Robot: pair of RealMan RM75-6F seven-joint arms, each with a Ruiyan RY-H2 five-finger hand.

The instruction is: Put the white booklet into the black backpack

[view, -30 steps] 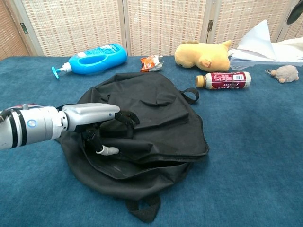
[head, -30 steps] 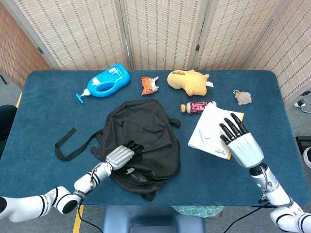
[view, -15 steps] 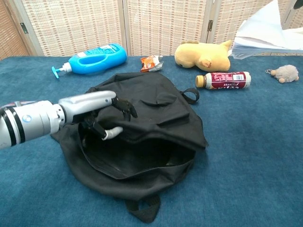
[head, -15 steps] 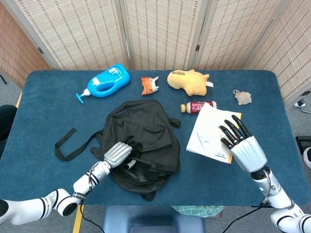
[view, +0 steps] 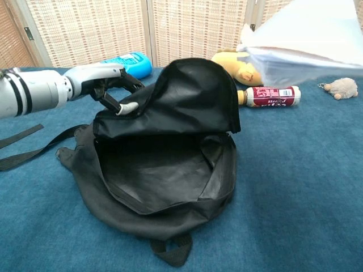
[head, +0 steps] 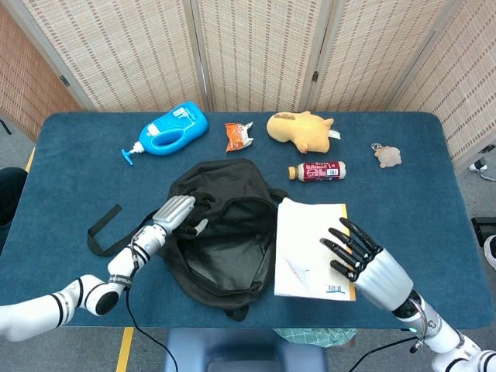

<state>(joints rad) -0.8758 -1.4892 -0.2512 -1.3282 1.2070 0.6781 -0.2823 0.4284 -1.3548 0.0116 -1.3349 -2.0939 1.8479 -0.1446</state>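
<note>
— What has changed since a second ago?
— Both arms have moved. Left robot hand (head: pixel 177 213) has pulled the backpack (head: pixel 225 232) flap up and back, so the mouth now gapes wide; earlier the bag lay nearly flat. Right robot hand (head: pixel 364 263) has carried the booklet (head: pixel 310 248) from beside the bottle (head: pixel 318 171) to just right of the backpack's opening.
— How are the hands set?
— Left one pinches the flap's edge, fingers curled on the black fabric. Right one grips the booklet at its near right corner, fingers spread over the cover, holding it above the tabletop (head: pixel 77 186).
— And behind the backpack?
— Lotion (head: pixel 169 128), snack packet (head: pixel 238 136), plush (head: pixel 298 130).
</note>
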